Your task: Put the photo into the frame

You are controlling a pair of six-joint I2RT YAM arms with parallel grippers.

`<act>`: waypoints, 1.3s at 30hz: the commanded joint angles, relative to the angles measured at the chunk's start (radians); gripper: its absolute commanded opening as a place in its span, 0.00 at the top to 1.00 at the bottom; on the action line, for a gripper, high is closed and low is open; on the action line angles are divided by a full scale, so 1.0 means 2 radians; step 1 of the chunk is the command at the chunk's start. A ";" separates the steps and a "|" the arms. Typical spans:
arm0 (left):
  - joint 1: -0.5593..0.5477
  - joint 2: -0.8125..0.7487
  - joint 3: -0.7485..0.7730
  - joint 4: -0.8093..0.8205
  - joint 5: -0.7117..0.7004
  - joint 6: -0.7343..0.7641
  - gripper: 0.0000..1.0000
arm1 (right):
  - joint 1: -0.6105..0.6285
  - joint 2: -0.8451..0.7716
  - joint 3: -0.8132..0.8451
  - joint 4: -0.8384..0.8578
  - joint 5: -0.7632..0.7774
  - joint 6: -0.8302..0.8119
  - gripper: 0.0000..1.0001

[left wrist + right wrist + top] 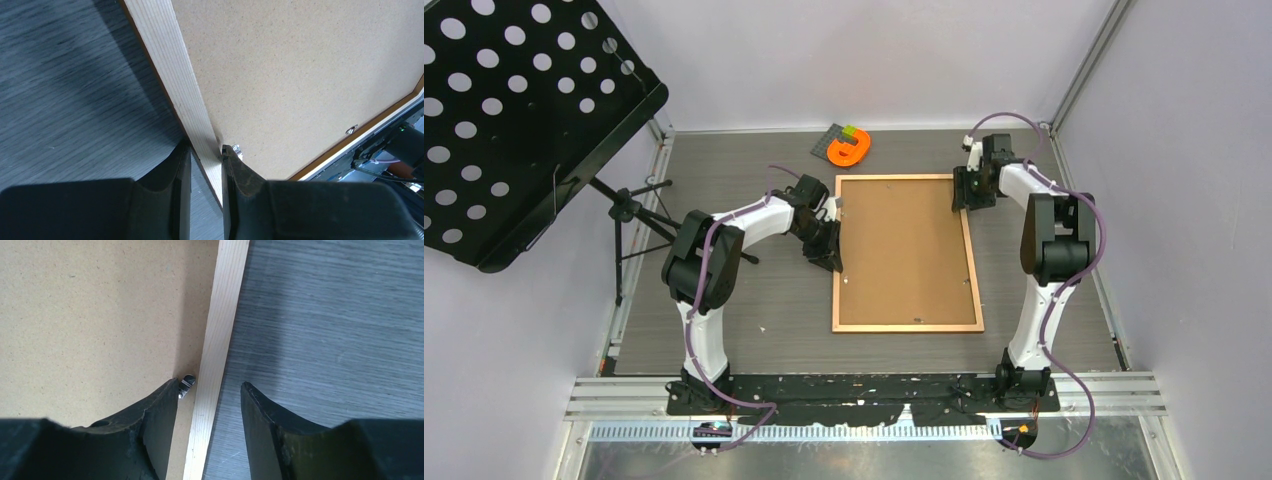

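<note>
The frame (908, 327) of light wood lies face down mid-table, filled by a brown backing board (904, 250). The photo is hidden from every view. My left gripper (832, 258) sits at the frame's left edge. In the left wrist view this gripper (205, 150) is shut on the wooden rail (170, 65), beside a small metal tab (236, 149). My right gripper (964, 195) is at the far right corner. Seen from the right wrist, it (210, 385) is open and straddles the right rail (227, 300), with a gap on the outer side and a metal tab (186, 383) at the inner fingertip.
An orange object (849, 148) lies at the back of the table, just beyond the frame. A black perforated music-stand tray (514, 110) on a tripod (634, 215) overhangs the left side. Walls close in the table at the back and right.
</note>
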 commanded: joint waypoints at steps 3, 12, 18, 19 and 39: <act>0.003 0.025 -0.009 0.016 -0.025 0.023 1.00 | 0.001 0.008 0.029 0.000 0.014 0.008 0.49; 0.003 0.023 -0.010 0.016 -0.026 0.023 1.00 | 0.001 0.011 0.031 -0.012 0.018 0.001 0.63; 0.003 0.023 -0.009 0.016 -0.026 0.023 1.00 | 0.001 0.006 0.029 -0.024 0.016 -0.023 0.66; 0.004 0.023 -0.009 0.016 -0.025 0.023 1.00 | 0.001 0.006 0.029 -0.025 0.015 -0.026 0.66; 0.006 0.020 -0.009 0.015 -0.026 0.024 1.00 | 0.001 -0.005 0.040 -0.056 -0.015 -0.092 0.51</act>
